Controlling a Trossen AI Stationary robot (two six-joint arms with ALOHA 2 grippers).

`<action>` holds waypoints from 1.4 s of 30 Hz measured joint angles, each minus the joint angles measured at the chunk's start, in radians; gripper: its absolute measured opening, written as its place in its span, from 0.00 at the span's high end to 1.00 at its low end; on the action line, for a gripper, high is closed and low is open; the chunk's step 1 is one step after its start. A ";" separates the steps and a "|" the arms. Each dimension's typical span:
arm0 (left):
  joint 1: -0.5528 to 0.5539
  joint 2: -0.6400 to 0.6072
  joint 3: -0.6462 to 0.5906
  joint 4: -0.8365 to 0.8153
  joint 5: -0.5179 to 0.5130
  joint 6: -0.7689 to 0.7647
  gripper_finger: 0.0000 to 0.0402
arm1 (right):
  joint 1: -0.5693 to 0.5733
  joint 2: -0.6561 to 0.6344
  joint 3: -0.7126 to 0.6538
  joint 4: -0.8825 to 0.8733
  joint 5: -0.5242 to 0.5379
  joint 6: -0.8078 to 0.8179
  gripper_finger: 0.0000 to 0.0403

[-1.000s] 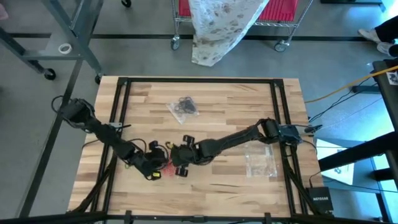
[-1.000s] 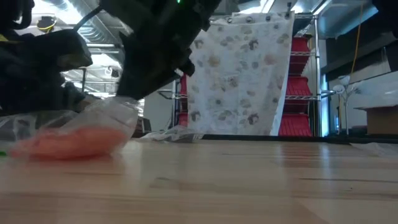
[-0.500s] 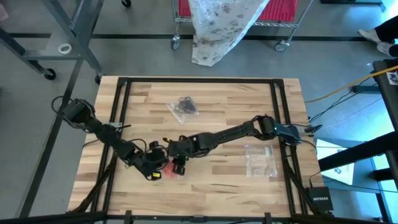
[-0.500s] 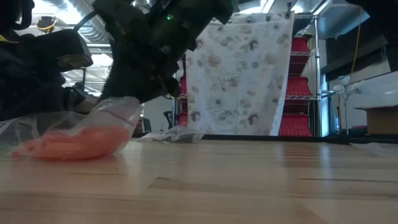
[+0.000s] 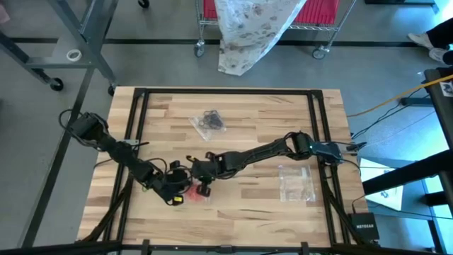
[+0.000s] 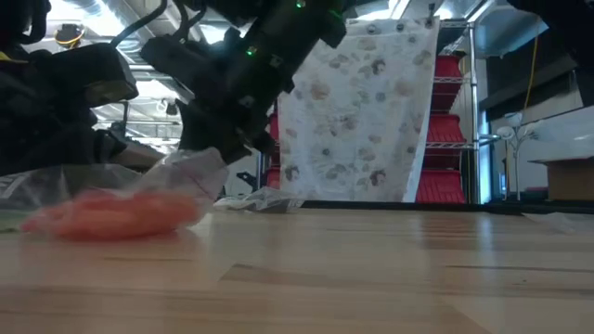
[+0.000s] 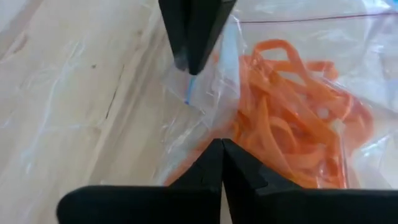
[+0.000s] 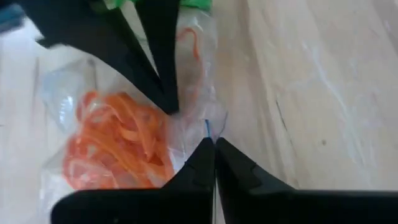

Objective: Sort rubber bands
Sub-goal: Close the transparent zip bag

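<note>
Near edge first: my left gripper (image 5: pixel 178 196) is pressed together on one edge of the clear zip plastic bag of orange-red rubber bands (image 5: pixel 191 191), sitting near the front-left of the light wooden slatted table (image 5: pixel 248 212); in the left wrist view its fingertips (image 7: pixel 219 163) meet with bag film pinched between them. Just beside it my right gripper (image 5: pixel 204 188) has its fingers pressed together too, pinching the bag's opposite mouth edge by the thin blue zip line; right wrist view shows the tips (image 8: pixel 210 152) meeting on the film. The orange-red rubber bands (image 7: pixel 292 143) are bunched inside, bag belly resting on the wood in the low view (image 6: pixel 111 211). Step in hand, I judge: closing or opening the mouth with both pinches. To do it well I'd keep both grips on film only, pull apart gently and level, not lift, so the loops don't spill. Risk: film slips out of a pinch. Mid-table right lies a second clear plastic bag (image 5: pixel 296 182), contents unclear. Farther back a clear bag with black rubber bands (image 5: pixel 209 122). Beyond the table, a patterned cloth over a red wire cart (image 5: pixel 248 28).
</note>
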 joint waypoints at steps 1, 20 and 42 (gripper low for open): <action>-0.003 0.000 0.000 -0.003 0.000 -0.006 1.00 | 0.000 -0.003 0.000 -0.008 0.005 0.000 0.98; -0.043 -0.012 -0.045 -0.006 0.000 -0.089 1.00 | 0.001 -0.086 0.000 -0.219 0.101 0.102 0.99; 0.089 -0.338 0.050 -0.119 0.101 -0.041 0.96 | 0.053 -0.222 -0.094 -0.343 0.063 0.042 0.52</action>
